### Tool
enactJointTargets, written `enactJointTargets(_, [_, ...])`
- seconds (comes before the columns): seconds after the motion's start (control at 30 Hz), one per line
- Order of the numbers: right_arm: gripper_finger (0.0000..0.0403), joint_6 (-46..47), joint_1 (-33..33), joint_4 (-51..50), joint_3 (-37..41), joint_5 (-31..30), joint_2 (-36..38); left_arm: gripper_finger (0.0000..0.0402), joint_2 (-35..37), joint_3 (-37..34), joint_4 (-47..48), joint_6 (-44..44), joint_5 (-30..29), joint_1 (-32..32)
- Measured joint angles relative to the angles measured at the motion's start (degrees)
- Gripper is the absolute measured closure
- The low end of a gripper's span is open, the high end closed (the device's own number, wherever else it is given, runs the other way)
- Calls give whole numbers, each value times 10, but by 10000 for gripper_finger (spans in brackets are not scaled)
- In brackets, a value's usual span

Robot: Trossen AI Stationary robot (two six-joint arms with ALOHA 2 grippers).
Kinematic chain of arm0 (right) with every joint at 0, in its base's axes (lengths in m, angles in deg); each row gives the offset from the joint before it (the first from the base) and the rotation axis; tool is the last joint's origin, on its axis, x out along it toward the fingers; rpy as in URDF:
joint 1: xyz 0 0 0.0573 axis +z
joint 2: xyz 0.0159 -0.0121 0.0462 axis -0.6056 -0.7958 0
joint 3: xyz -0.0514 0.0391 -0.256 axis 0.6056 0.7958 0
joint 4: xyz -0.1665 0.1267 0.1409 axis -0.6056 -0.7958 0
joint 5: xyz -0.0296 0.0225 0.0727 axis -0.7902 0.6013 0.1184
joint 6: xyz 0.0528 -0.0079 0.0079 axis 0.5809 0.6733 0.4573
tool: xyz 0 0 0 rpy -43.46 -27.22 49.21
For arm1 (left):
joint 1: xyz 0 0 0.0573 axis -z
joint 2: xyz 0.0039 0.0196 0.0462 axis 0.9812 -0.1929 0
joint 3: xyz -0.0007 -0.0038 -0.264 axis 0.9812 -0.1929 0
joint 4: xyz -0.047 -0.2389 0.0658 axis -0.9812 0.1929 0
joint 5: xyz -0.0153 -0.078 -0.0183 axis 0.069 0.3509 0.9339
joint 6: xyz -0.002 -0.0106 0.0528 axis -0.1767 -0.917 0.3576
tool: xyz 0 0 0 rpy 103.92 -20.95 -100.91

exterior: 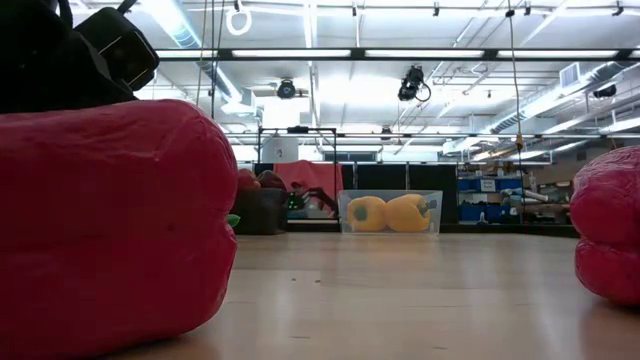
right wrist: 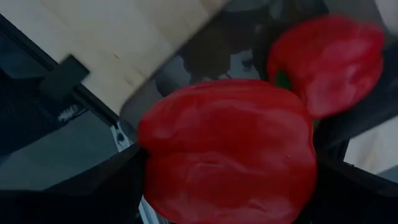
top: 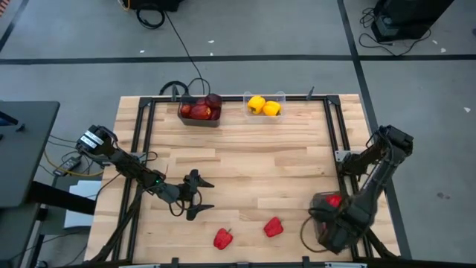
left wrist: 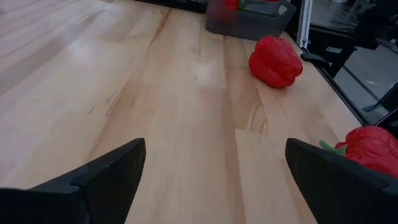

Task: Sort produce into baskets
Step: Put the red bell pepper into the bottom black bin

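The right gripper (right wrist: 227, 168) is clenched on a red bell pepper (right wrist: 230, 152), which fills the space between its two dark fingers. It hangs over the grey bin (top: 321, 202) at about 5 o'clock on the table (top: 245, 160). A second red pepper (right wrist: 326, 62) already lies in that bin, just past the held one.

The left gripper (top: 199, 195) has its jaws spread wide and released, holding nothing. It sits low over the bare wood at about 7 o'clock. Two loose red peppers lie near the front edge: one (top: 223, 238) at roughly 6 o'clock, just beyond the left gripper's fingers, and another (top: 273, 227) between that one and the grey bin.

At the far edge, around 12 o'clock, stand two more bins, near each other but apart. The dark bin (top: 199, 114) holds dark maroon fruits (top: 212, 102) heaped with red pieces. The clear bin (top: 265, 107) holds two yellow bell peppers (top: 256, 104), side by side.
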Motion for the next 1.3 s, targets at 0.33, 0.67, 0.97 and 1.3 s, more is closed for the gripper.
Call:
enactJointTargets(0.33, [11, 101, 48, -1, 0, -14, 0, 10, 0, 0, 0, -10, 0, 0])
enactJointTargets(0.67, [5, 101, 50, -14, 0, -2, 0, 10, 0, 1, 0, 11, 0, 0])
enactJointTargets(0.97, [9, 86, 52, -13, 0, -33, 0, 10, 0, 15, -1, 19, 0, 0])
enactJointTargets(1.3, [11, 58, 55, 9, 3, -32, 1, 10, 0, 16, 0, 20, 0, 0])
